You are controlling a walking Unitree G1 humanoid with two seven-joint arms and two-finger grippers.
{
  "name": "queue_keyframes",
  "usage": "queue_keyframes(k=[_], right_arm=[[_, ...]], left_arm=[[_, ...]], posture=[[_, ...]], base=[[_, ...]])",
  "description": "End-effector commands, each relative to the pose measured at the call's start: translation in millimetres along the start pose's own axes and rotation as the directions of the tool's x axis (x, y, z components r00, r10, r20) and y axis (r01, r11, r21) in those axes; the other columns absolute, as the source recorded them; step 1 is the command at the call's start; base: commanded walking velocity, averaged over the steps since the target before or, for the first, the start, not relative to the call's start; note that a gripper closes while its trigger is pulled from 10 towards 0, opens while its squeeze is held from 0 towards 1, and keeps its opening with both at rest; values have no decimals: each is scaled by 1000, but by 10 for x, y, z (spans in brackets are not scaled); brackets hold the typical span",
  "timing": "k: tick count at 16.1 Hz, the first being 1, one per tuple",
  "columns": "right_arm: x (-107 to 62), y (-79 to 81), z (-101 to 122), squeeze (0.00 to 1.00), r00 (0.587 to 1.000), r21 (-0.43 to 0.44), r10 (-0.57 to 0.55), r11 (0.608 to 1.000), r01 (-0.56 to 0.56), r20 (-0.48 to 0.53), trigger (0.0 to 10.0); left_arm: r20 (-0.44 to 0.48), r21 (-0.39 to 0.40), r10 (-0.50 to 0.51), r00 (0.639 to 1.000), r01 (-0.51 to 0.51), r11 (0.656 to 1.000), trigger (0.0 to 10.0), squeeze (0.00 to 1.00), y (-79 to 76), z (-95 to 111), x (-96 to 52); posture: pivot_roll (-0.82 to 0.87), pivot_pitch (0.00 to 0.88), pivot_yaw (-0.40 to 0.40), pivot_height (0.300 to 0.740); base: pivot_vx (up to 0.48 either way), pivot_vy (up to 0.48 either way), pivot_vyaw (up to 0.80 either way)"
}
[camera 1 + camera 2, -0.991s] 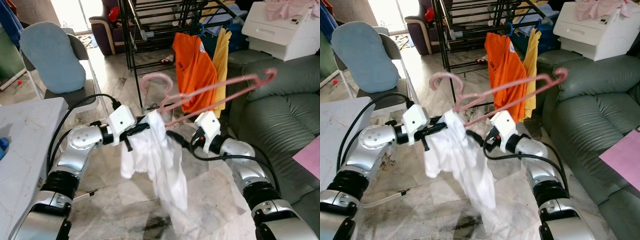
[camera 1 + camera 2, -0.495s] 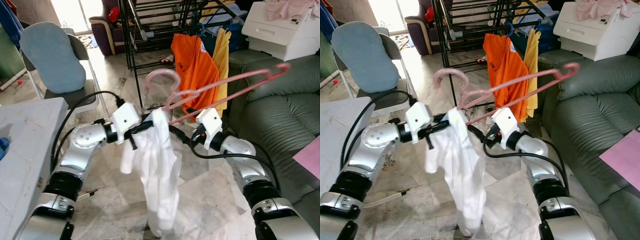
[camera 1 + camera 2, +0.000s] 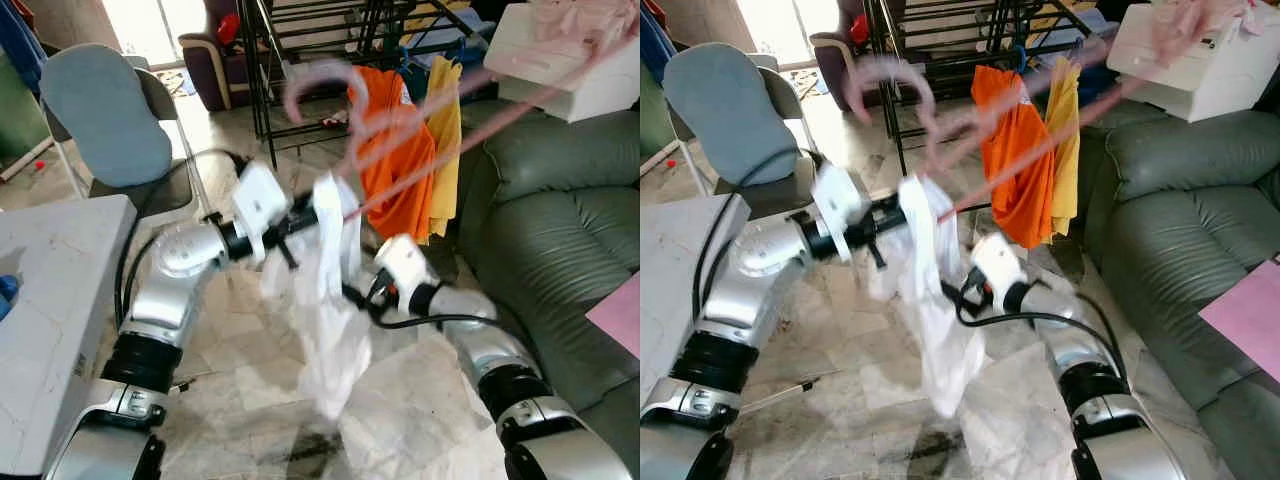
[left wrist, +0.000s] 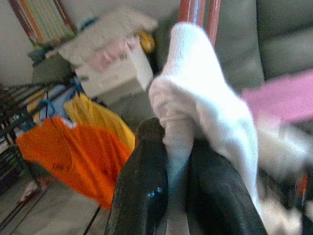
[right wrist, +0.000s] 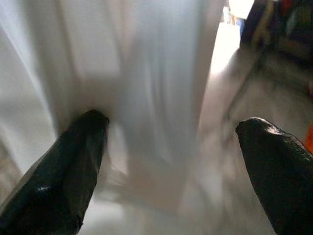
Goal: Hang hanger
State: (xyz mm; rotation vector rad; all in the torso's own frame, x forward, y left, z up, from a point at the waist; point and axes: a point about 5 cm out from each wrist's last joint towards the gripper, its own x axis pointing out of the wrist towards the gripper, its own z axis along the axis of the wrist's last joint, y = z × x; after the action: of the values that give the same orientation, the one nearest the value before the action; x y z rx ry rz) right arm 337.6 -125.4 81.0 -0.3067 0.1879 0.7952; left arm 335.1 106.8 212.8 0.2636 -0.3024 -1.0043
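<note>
A pink hanger (image 3: pixel 318 82), blurred by motion, is raised high with its long arm slanting up to the right. A white garment (image 3: pixel 333 290) hangs from it. My left gripper (image 3: pixel 300 215) is shut on the garment's top where it drapes over the hanger; in the left wrist view the fingers (image 4: pixel 146 191) pinch the white cloth (image 4: pixel 195 103) just under the hanger's bars (image 4: pixel 198 12). My right gripper (image 5: pixel 171 152) is open and lower, by the garment's middle (image 5: pixel 142 88), its wrist (image 3: pixel 400 275) to the right of the cloth.
A black drying rack (image 3: pixel 330 30) stands behind, with an orange shirt (image 3: pixel 395 150) and a yellow garment (image 3: pixel 445 110) hanging on it. A green sofa (image 3: pixel 560 200) is on the right, a blue-cushioned chair (image 3: pixel 105 110) and a grey table (image 3: pixel 50 280) on the left.
My left gripper has lifted the garment and hanger, whose hook now sits near the rack. The right gripper has dropped lower and its wrist is still to the right of the cloth.
</note>
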Motion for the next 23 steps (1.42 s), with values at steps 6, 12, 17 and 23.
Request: queue_keyframes(k=[6, 12, 17, 23], right_arm=[[-158, -184, -372, 0, 949, 91, -183, 973, 213, -256, 10000], [-475, -724, -232, 0, 843, 70, -489, 855, 514, -225, 0], [-914, -1408, 296, 0, 589, 101, -804, 581, 807, -85, 0], [-957, -1612, 752, 0, 512, 124, -858, 513, 850, 35, 0]], left_arm=[[168, -31, 119, 979, -115, 993, 0, 0, 287, 547, -80], [-2, -44, 213, 977, -213, 976, 0, 0, 348, 126, -366], [-202, -116, 235, 951, -262, 958, 0, 0, 222, -417, -748], [-314, -232, -2, 949, -74, 970, 0, 0, -184, -711, -878]], posture=[[-37, 0, 31, 740], [-55, 0, 33, 740], [-80, 0, 30, 740], [-84, 0, 19, 740]], base=[[0, 0, 0], [0, 0, 0], [0, 0, 0], [0, 0, 0]])
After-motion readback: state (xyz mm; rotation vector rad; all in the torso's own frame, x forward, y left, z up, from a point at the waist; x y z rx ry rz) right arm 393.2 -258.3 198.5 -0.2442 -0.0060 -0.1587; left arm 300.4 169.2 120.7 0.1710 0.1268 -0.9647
